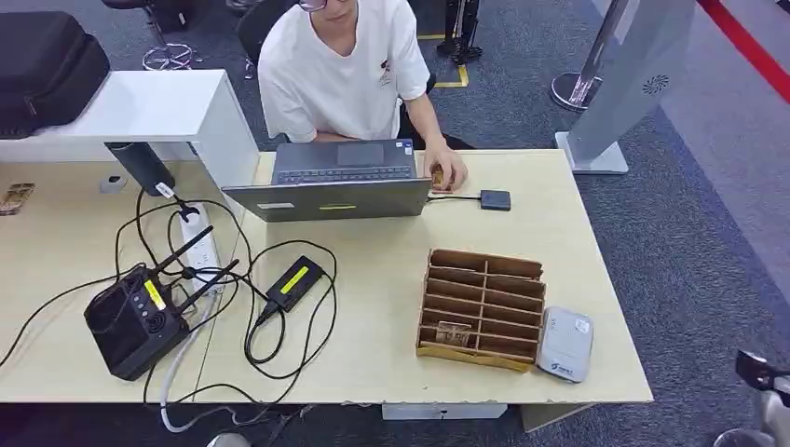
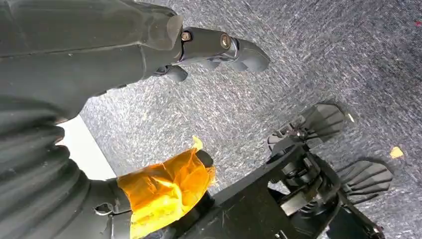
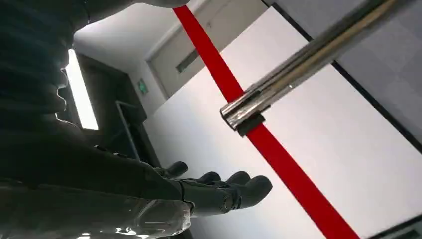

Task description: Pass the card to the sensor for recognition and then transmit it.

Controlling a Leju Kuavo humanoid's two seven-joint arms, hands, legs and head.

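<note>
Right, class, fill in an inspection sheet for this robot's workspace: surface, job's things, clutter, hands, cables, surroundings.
Surface: pale wooden table.
Job's things: card lying in wooden slotted organiser; white sensor beside it.
Clutter: laptop, black remote controller, black bag.
Hands: left hand over carpet, holds nothing; right hand holds nothing, fingers apart.
Cables: black loops and power strip.
Surroundings: seated person, grey carpet, barrier post.

Empty right hand point(image 3: 219, 191), fingers apart
</note>
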